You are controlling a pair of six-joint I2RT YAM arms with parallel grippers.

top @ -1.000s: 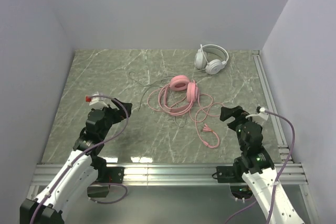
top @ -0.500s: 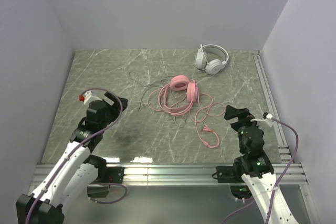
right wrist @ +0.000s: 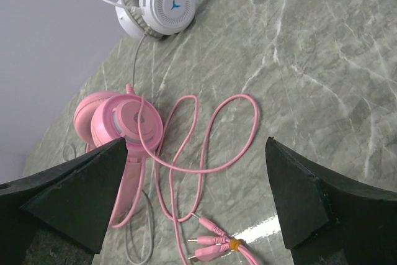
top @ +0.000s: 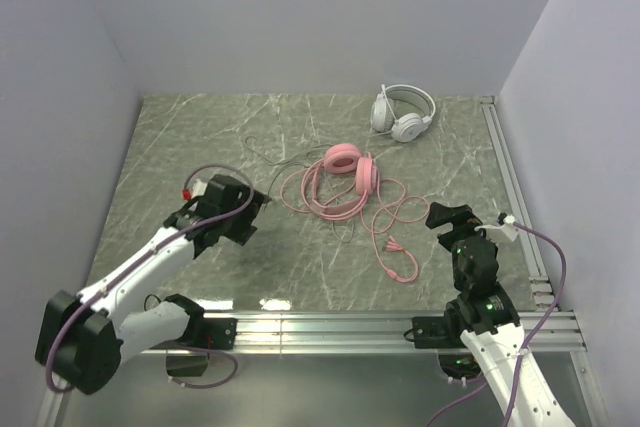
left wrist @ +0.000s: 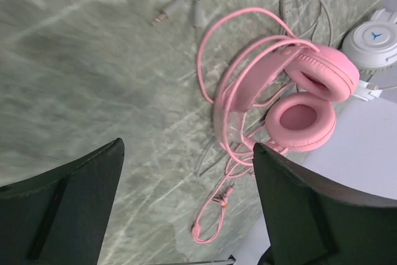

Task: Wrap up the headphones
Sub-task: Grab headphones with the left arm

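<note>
The pink headphones (top: 345, 172) lie mid-table with their long pink cable (top: 395, 232) looped to the right, ending in plugs (right wrist: 217, 243). The white headphones (top: 403, 112) rest at the back right; their thin dark cable (top: 268, 162) trails left to grey plugs (left wrist: 180, 7). My left gripper (top: 254, 217) hovers open just left of the pink headset (left wrist: 304, 94), nothing between its fingers. To the right of the cable loops, my right gripper (top: 446, 219) stands open and empty, with the pink earcup (right wrist: 118, 122) and the white headset (right wrist: 167, 4) ahead of it.
Grey walls close in the marble-patterned table (top: 180, 137) on the left, back and right. A metal rail (top: 510, 177) runs along the right edge and another (top: 330, 325) along the front.
My left arm has swung right and reached forward, bringing its gripper close to the pink headphones. The right gripper has shifted only slightly. The headphones have not moved.
</note>
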